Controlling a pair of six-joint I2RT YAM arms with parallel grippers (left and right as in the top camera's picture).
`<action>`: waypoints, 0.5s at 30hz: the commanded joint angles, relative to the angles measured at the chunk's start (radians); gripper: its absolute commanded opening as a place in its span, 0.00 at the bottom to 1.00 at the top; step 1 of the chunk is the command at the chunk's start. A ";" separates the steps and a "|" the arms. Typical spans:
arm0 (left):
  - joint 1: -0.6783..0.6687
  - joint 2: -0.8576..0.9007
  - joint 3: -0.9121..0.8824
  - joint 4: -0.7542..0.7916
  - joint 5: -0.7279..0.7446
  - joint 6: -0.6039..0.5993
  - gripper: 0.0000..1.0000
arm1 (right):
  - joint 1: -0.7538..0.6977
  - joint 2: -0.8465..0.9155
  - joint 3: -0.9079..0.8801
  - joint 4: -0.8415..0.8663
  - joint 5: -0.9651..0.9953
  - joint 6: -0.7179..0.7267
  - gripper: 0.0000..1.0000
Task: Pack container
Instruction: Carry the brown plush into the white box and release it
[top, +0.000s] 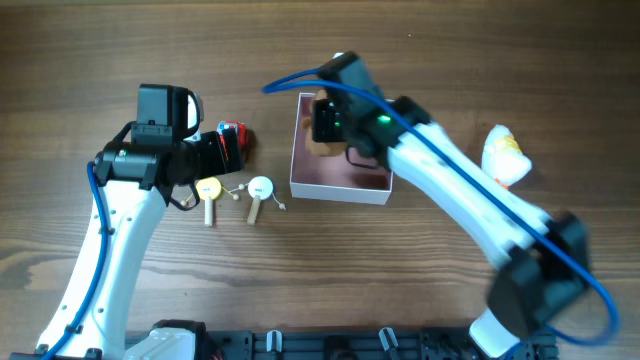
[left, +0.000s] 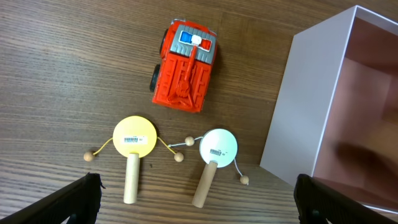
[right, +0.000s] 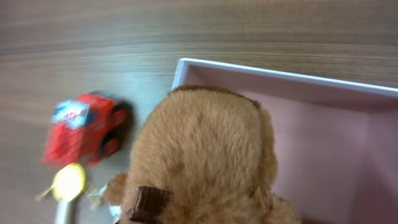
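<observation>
Brown plush toy crowding the right gripper over the far left corner of the container, fingers hidden but pinching it. Left gripper spread above yellow drum and white drum, each with a barcode sticker too small to read, red fire truck beyond. Overhead only: yellow-white item on open desk right of the container.

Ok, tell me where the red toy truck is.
In the left wrist view the red toy truck sits on the table, left of the container, just beyond the yellow drum and white drum.
</observation>
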 joint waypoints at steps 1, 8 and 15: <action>0.008 0.003 0.019 0.000 -0.006 0.016 1.00 | -0.011 0.103 -0.011 0.073 0.022 0.014 0.11; 0.008 0.003 0.019 0.000 -0.006 0.016 1.00 | -0.011 0.136 -0.011 0.135 0.000 -0.036 0.57; 0.008 0.003 0.019 0.000 -0.006 0.016 1.00 | -0.015 0.046 -0.004 0.121 -0.003 -0.147 0.79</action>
